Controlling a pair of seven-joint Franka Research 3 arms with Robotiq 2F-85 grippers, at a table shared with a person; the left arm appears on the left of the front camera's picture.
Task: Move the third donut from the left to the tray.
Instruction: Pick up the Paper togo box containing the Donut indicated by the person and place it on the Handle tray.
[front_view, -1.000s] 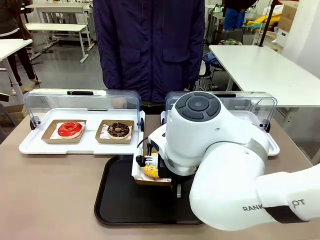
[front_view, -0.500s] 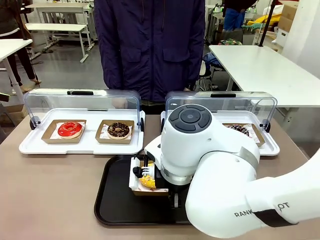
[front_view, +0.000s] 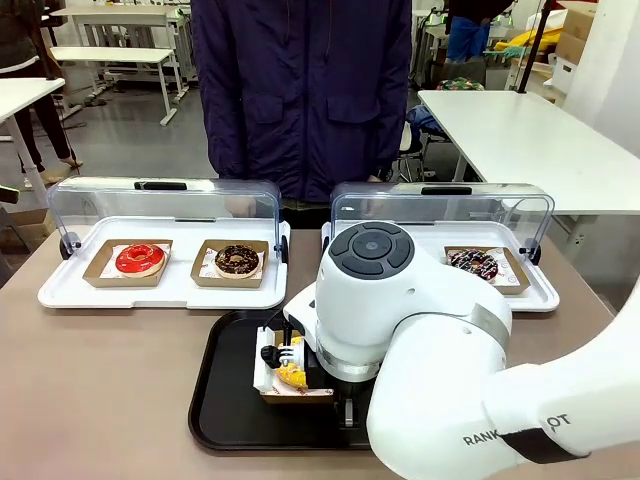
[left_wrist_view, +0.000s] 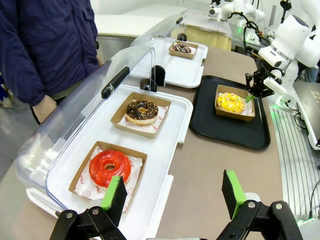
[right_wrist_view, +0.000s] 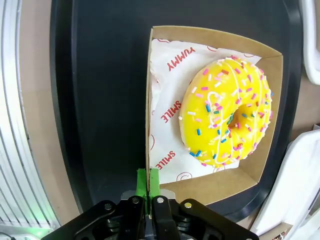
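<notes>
The third donut from the left (right_wrist_view: 226, 112), yellow-iced with coloured sprinkles, lies in its square brown cardboard holder (right_wrist_view: 215, 37) over the black tray (right_wrist_view: 100, 100). My right gripper (right_wrist_view: 148, 187) is shut on the holder's side wall, its green pads pinching the card. In the front view the donut (front_view: 291, 374) peeks out beside my big white right arm, above the tray (front_view: 225, 400). The left wrist view shows the donut (left_wrist_view: 231, 101) low on the tray (left_wrist_view: 230, 127), held by the right gripper (left_wrist_view: 252, 87); I cannot tell whether the holder touches the tray. My left gripper (left_wrist_view: 173, 186) is open above the left white tray.
A white tray (front_view: 60, 290) with a raised clear lid holds a red donut (front_view: 139, 258) and a chocolate donut (front_view: 237, 259). A second lidded white tray (front_view: 540, 295) holds another chocolate donut (front_view: 474, 262). A person (front_view: 300, 90) stands at the far side.
My right arm has carried the holder with the yellow donut a little left and nearer the front of the black tray, and lower. The grip has stayed shut.
</notes>
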